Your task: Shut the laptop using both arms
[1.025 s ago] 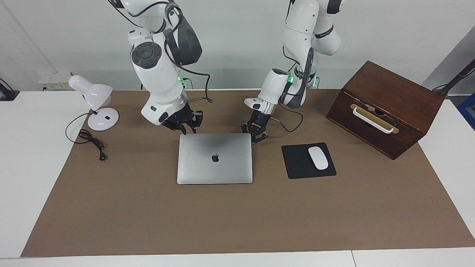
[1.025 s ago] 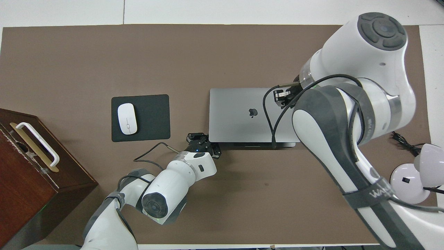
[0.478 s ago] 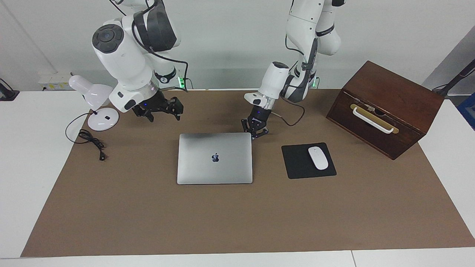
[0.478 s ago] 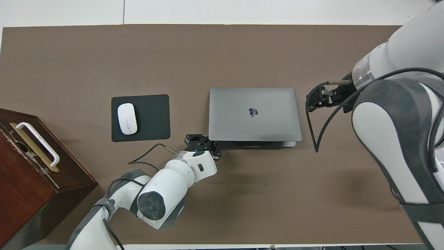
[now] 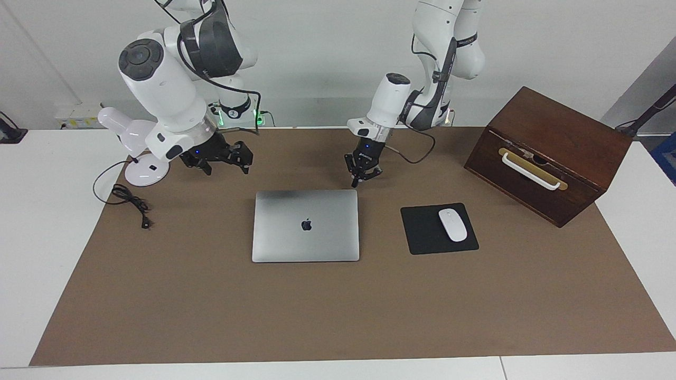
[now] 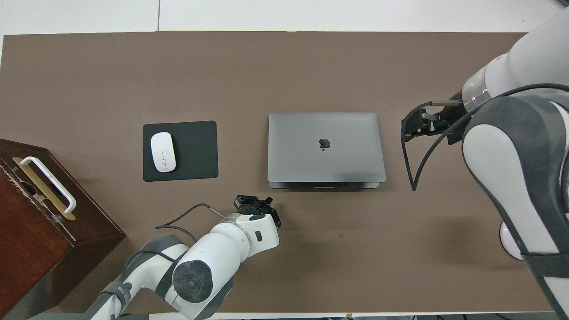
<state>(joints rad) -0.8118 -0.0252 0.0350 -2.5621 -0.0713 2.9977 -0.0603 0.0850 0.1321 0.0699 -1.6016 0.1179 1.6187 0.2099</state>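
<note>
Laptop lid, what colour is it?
Silver-grey, with a dark apple logo; the laptop shows best in the overhead view.

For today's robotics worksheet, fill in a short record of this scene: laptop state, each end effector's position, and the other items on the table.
laptop: lid shut flat, logo up, on the brown mat
left end effector: raised over the mat, clear of the laptop's corner
right end effector: raised over the mat, beside the lamp
mouse: on the black mouse pad
wooden box: toward the left arm's end
</note>
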